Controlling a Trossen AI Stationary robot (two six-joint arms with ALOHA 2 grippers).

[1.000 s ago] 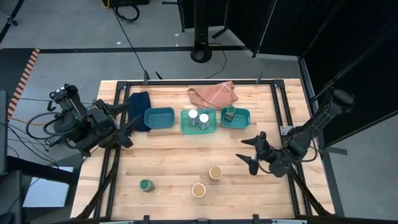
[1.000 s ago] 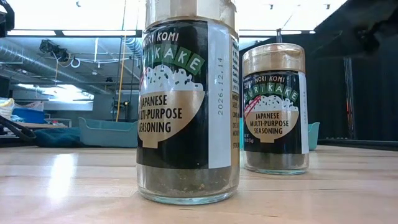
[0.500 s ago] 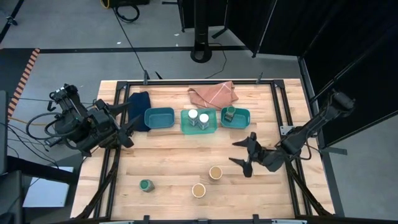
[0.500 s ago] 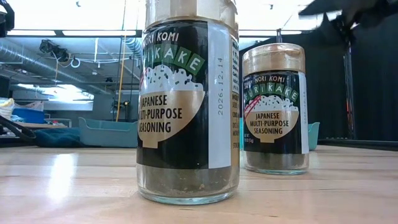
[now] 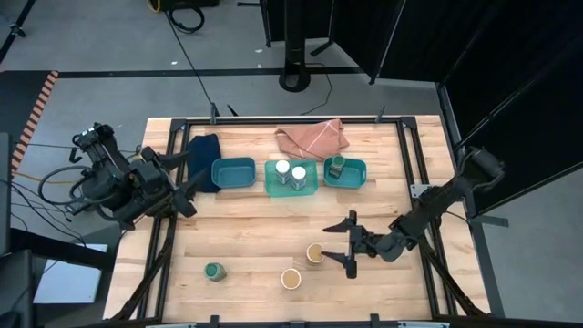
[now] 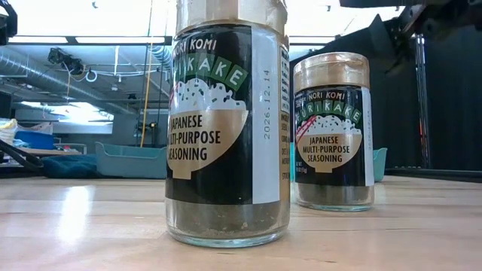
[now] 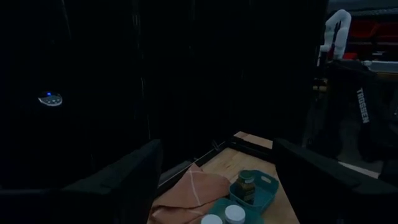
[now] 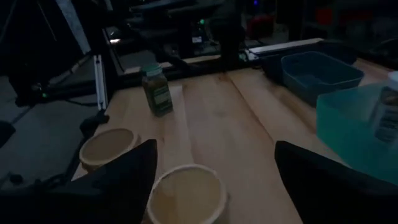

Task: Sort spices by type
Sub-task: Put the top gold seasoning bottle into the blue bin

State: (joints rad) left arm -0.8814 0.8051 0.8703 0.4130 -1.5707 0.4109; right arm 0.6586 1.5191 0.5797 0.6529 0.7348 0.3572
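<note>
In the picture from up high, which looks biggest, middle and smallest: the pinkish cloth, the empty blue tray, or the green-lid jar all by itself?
1. The pinkish cloth looks largest.
2. The empty blue tray comes next.
3. The green-lid jar alone on the table looks smallest by far.

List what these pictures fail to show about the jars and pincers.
- Low view: the near tan-lidded jar is cut off by the top edge and hides the middle tray.
- High view: jar labels are too small to read.
- Left wrist view: the white-lidded jars are cut by the bottom edge.
- Right wrist view: the bases of the right pincer fingers are out of frame.
</note>
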